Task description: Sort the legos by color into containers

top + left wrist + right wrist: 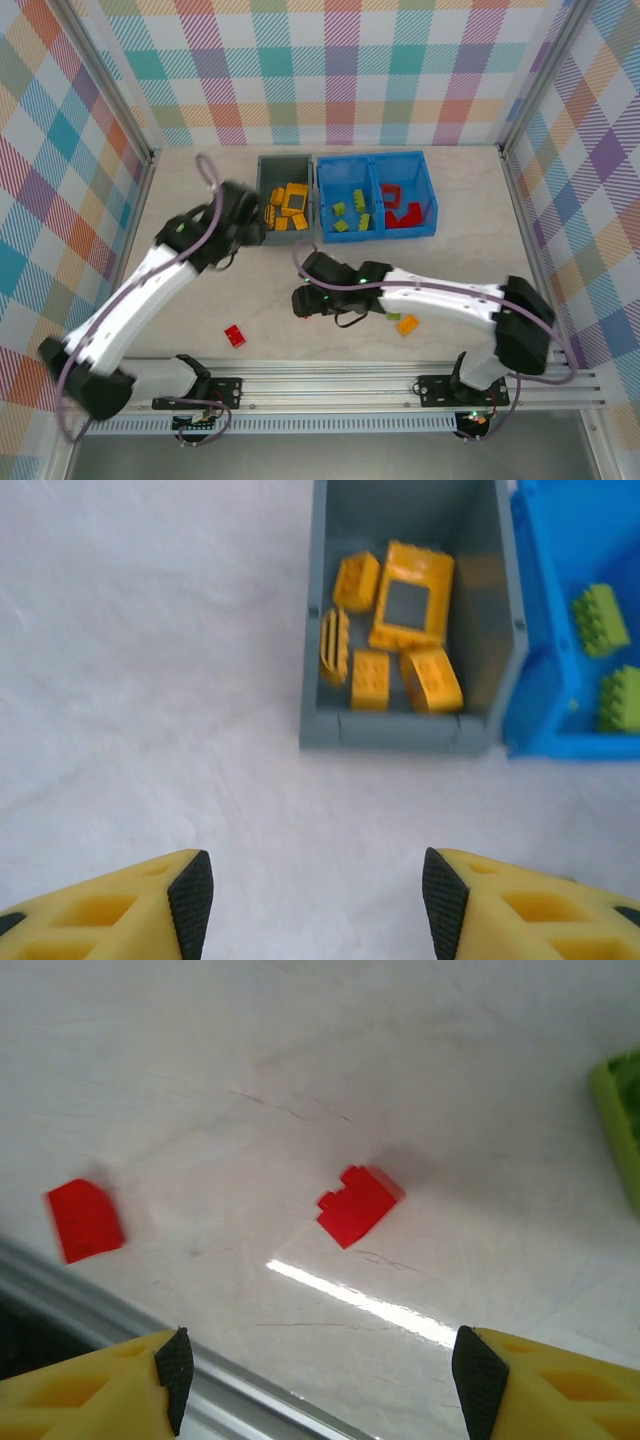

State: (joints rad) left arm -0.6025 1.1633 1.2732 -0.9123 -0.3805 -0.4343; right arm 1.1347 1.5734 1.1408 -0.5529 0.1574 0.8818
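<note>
The dark grey bin [285, 232] [400, 730] holds several yellow-orange legos [408, 600]. Beside it the blue bin [322, 200] [545, 680] has lime green legos [352, 212] [600, 620] in its left compartment and red ones [403, 212] in its right. My left gripper [252, 222] [312, 900] hangs open and empty over bare table just short of the grey bin. My right gripper [305, 298] [322, 1385] is open and empty above a red lego [358, 1203]. A second red lego [235, 336] [85, 1220] lies near the rail. An orange lego [407, 323] lies beside the right arm.
A lime green piece [622, 1110] shows at the right edge of the right wrist view. The metal rail [330, 372] [150, 1345] runs along the table's near edge. Checked walls close in the back and both sides.
</note>
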